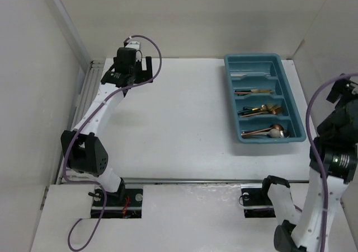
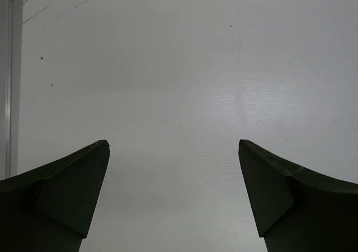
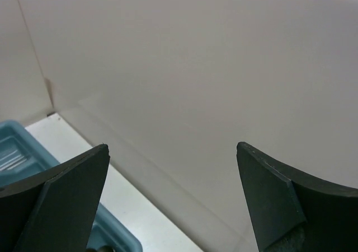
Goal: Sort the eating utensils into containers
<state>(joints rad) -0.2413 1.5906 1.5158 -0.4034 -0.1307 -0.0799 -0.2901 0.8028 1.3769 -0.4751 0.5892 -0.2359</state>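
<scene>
Left wrist view is showing the left fingers [image 2: 61,196] standing wide apart and holding nothing, with only white surface [image 2: 179,67] lying between and beyond them. Right wrist view is showing the right fingers [image 3: 61,201] spreading just as wide, also gripping nothing and pointing toward a beige wall [image 3: 196,67], with a corner of the tray [image 3: 17,151] showing at the lower left. From above, the left arm [image 1: 100,103] is reaching to the far left of the surface, well apart from the tray, with its purple cable [image 1: 155,50] looping over it. The right arm [image 1: 321,201] is hanging at the right edge, just right of the tray's near end. The tray is lying at the far right, its four slots running left to right. Utensils [image 1: 249,112] are lying inside it: knives [image 1: 253,91] in the second slot from the far end, forks [image 1: 271,108] in the third, spoons [image 1: 268,131] in the nearest. The farthest slot is holding something pale, too faint to name.
</scene>
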